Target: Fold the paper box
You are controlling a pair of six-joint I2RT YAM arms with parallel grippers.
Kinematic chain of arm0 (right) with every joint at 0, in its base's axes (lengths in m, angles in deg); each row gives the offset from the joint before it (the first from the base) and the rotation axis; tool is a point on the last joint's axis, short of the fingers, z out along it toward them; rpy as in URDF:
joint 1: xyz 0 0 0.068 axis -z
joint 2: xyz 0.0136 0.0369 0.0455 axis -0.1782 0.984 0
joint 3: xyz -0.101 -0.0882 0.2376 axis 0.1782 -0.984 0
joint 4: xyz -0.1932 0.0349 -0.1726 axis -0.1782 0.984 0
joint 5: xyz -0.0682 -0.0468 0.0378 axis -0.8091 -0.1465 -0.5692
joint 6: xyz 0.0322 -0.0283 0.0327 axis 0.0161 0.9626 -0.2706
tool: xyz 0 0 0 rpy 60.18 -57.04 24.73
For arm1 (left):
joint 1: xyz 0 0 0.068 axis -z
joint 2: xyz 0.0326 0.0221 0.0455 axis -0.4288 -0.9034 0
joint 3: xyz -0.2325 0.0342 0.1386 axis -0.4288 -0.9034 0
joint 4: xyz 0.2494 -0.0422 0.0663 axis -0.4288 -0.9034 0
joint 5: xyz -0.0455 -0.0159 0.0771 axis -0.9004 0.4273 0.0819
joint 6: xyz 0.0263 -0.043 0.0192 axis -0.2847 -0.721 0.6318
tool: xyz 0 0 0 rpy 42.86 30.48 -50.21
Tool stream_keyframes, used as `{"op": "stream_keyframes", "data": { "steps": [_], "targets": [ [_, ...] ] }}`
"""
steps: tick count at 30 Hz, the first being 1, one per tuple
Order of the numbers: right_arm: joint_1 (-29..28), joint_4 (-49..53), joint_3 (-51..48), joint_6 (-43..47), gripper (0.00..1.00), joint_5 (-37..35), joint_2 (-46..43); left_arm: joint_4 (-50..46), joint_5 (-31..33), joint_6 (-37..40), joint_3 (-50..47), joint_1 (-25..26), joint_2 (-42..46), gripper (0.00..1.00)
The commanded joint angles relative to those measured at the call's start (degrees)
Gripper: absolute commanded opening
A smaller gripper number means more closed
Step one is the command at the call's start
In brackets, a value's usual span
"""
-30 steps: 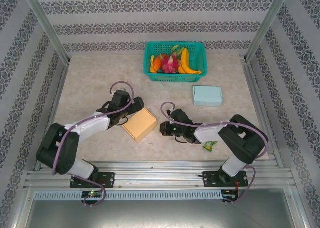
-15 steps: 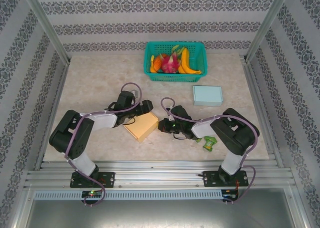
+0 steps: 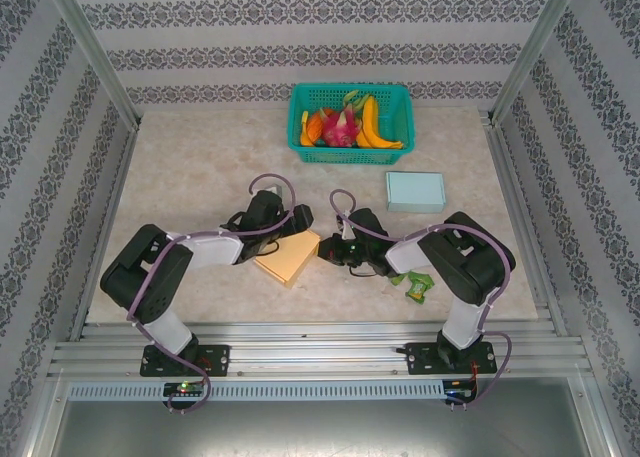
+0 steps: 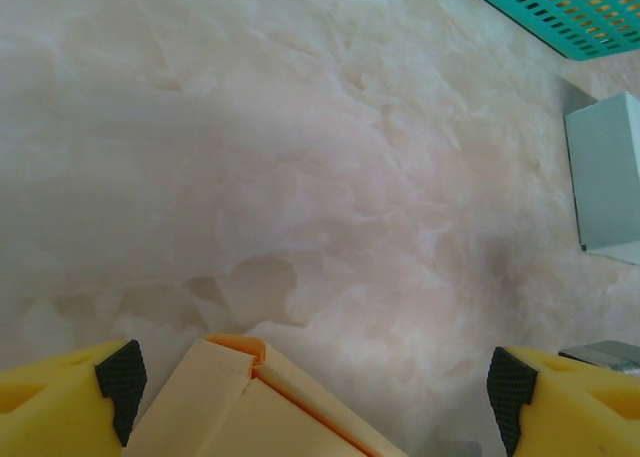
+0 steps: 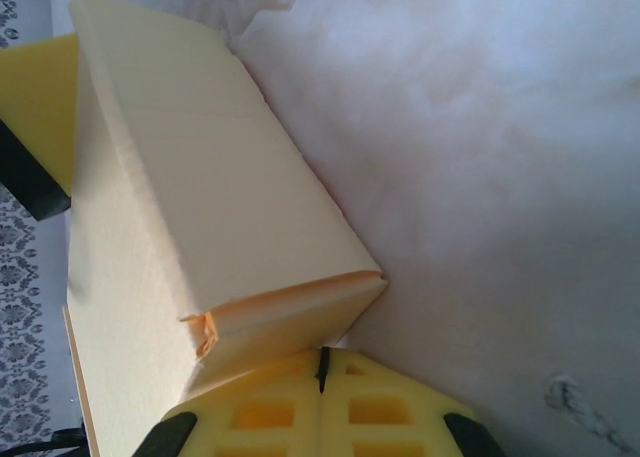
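Squareness counts: my left gripper (image 4: pixel 312 382), spread wide, straddles a corner of the paper box (image 3: pixel 288 256) lying mid-table, so I should centre before closing. My right gripper (image 5: pixel 321 372), pinched together on nothing, braces its end

- Patterned wallpaper walls (image 3: pixel 320 37) in grey-and-white stripes on three sides.
- Pale marbled tabletop (image 3: pixel 190 167), evenly lit, soft shadows.
- Slanted aluminium posts (image 3: pixel 92 57) at back corners, ribbed metal rail (image 3: pixel 320 352) along near edge.

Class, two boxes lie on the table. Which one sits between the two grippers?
The orange box, flanked by the left gripper and right gripper; the pale blue box lies apart, farther back.
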Motion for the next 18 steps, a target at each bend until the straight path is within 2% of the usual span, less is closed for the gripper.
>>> {"op": "stream_keyframes", "data": {
  "steps": [1,8,13,18],
  "targets": [
    [0.4,-8.1,-0.3,2.8,0.0,-9.7,2.8,-3.6,-2.6,-6.3,-0.3,4.3,3.1,0.91],
    [1.1,-5.4,-5.4,4.0,0.0,-11.0,-3.7,-8.8,5.3,-8.4,-2.8,-1.1,6.8,0.95],
    [0.8,-3.4,-9.0,4.8,0.0,-10.3,-8.1,-12.2,8.5,-8.1,-5.4,-1.7,11.7,0.97],
    [-2.0,0.6,-11.3,5.2,0.0,-10.2,-13.1,-12.8,7.1,-8.3,-11.2,-1.7,17.9,0.97]
  ]
}}
